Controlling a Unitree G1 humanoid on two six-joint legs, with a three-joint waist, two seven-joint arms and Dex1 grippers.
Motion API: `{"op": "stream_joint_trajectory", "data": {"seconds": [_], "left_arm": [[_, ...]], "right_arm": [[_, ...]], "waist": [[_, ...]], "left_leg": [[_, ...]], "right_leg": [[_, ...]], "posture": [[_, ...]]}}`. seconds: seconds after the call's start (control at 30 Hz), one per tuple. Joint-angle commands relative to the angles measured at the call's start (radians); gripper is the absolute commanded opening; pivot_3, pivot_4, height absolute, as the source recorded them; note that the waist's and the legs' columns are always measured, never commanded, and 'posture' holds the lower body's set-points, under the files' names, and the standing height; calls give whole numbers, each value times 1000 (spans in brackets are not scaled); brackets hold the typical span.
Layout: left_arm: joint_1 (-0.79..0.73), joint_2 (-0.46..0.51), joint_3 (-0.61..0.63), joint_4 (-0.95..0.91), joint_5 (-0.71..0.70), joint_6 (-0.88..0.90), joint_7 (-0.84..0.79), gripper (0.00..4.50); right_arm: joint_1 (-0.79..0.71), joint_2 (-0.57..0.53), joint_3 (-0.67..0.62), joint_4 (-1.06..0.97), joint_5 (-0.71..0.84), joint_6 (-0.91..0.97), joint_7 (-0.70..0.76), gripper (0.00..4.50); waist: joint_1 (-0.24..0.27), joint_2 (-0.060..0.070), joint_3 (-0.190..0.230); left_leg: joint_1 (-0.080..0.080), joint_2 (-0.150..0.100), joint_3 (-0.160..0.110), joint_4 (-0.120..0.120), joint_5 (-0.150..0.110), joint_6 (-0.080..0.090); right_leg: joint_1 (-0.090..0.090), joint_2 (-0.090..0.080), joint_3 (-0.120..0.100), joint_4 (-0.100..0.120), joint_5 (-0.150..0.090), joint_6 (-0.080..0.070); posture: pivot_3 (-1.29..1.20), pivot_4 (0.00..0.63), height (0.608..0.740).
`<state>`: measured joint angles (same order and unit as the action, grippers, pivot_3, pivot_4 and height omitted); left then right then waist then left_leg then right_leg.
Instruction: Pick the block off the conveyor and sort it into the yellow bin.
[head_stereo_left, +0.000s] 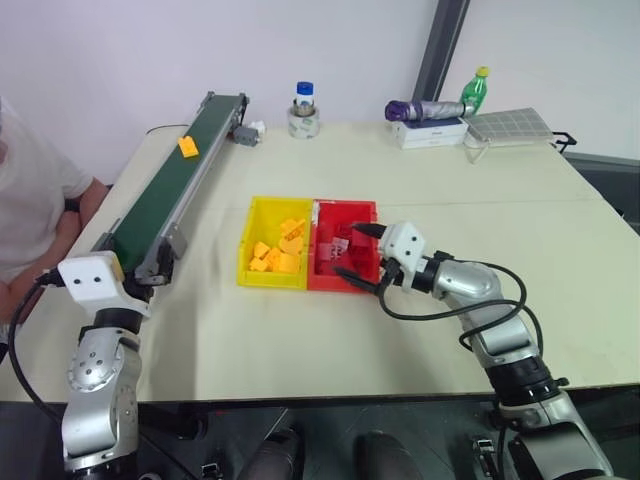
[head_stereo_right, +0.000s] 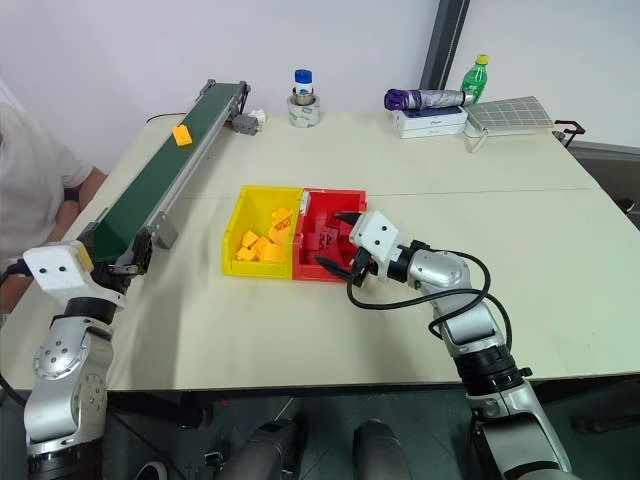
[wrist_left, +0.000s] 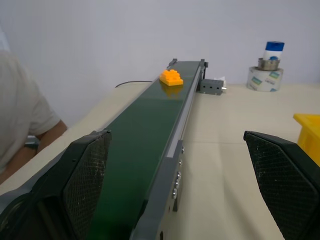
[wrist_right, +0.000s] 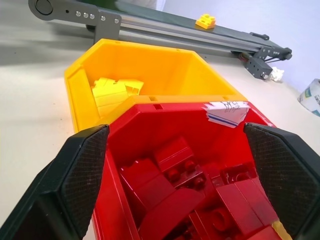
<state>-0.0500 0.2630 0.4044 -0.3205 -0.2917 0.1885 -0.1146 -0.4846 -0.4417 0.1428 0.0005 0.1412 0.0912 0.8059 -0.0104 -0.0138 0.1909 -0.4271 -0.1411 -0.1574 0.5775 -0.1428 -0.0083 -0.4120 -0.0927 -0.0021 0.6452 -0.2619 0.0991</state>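
Note:
The yellow-orange block (head_stereo_left: 188, 146) lies on the dark-green conveyor (head_stereo_left: 165, 195), toward its far end. My left gripper (wrist_left: 175, 135) is open and empty at the belt's near end, pointing along it, with the block (wrist_left: 171, 77) far ahead. The yellow bin (head_stereo_left: 246, 248) sits mid-table and holds several yellow bricks. My right gripper (head_stereo_left: 358, 253) is open and empty, hovering at the right side of the red bin (head_stereo_left: 345, 204) that is joined to the yellow bin.
The red bin (wrist_right: 150, 117) holds several red bricks. A small grey motor (head_stereo_left: 245, 133) sits at the conveyor's far end. A tape roll with a bottle (head_stereo_left: 303, 118), an umbrella (head_stereo_left: 425, 109) and a green bottle (head_stereo_left: 478, 88) line the far edge. A person's arm (head_stereo_left: 35, 200) is at the left.

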Motion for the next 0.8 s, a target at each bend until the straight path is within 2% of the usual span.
{"op": "stream_joint_trajectory", "data": {"seconds": [0.03, 0.47, 0.8], "left_arm": [[-24, 15, -3, -22, 12, 8, 19, 4472], [-54, 18, -5, -7, 15, 33, 41, 4472], [-254, 100, -30, 82, 46, 224, 93, 4472]], "right_arm": [[-9, 4, -13, -30, 8, -13, -7, 4500], [-2, 11, -23, -54, 43, 13, 0, 4500], [12, 45, -79, -184, 301, 177, 69, 4500]], "waist": [[0, 0, 0], [0, 0, 0], [0, 0, 0]], "left_leg": [[0, 0, 0, 0, 0, 0], [0, 0, 0, 0, 0, 0], [0, 0, 0, 0, 0, 0]], "right_leg": [[0, 0, 0, 0, 0, 0], [0, 0, 0, 0, 0, 0], [0, 0, 0, 0, 0, 0]], "posture": [[0, 150, 740], [0, 150, 740], [0, 150, 740]]}}
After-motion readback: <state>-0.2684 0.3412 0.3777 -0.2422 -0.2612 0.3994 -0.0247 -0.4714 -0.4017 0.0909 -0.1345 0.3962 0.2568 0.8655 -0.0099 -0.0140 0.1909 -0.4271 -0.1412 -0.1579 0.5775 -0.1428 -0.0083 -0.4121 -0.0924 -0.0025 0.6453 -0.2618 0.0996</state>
